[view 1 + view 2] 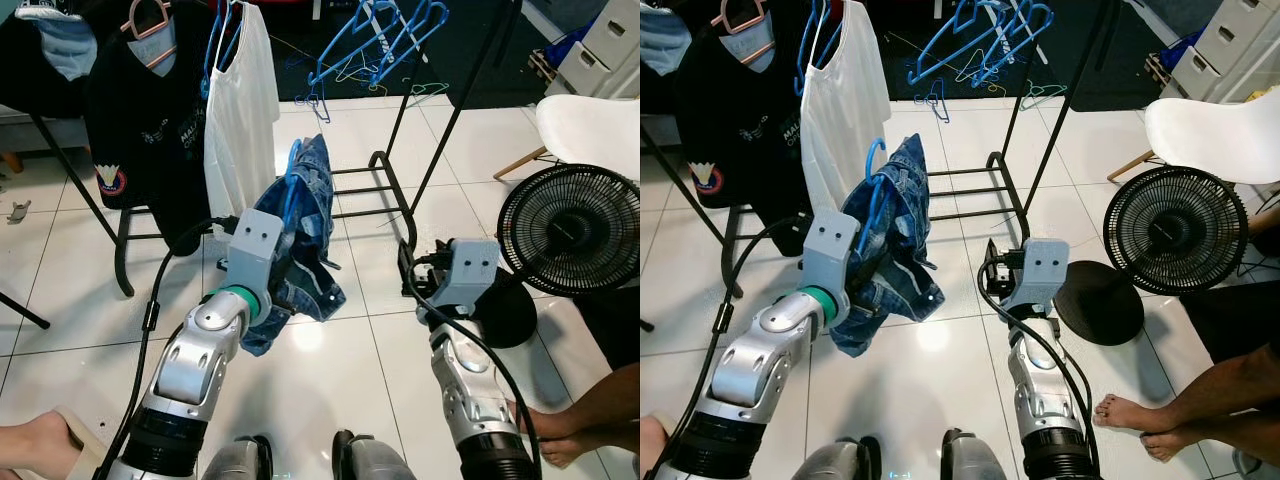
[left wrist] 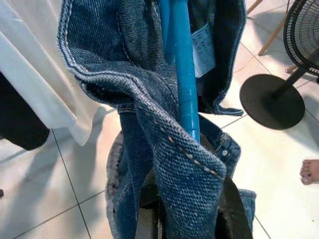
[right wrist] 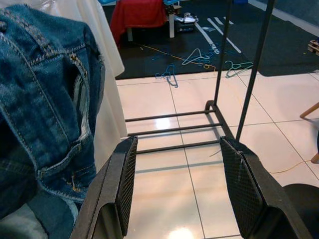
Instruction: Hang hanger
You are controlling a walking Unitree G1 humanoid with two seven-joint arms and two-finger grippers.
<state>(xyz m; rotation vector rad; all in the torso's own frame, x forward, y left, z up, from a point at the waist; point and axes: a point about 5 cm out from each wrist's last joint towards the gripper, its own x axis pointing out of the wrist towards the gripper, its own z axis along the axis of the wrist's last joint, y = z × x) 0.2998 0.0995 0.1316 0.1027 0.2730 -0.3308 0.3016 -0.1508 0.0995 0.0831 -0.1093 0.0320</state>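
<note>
Left gripper: its fingers are mostly buried under folds of the denim jacket, so only dark edges of them show in the wrist view; they are clenched on the blue hanger, whose shaft rises straight out from between them with the jacket draped around it. The hanger's hook pokes out above the denim, free in the air and not on any rail. The jacket's lower hem hangs below the fingers. Right gripper: fingers spread wide, released, nothing between the pads; the denim hangs just beside one of them, not touching as far as can be seen. Beyond the fingers stands the black clothes rack, its top rail cut off by the frame edge. A white garment and a black shirt hang on it past the left fingers. Loose blue hangers cluster further along. A black floor fan stands outboard of the right fingers. A person's bare feet rest on the tiled floor near the robot's right side.
</note>
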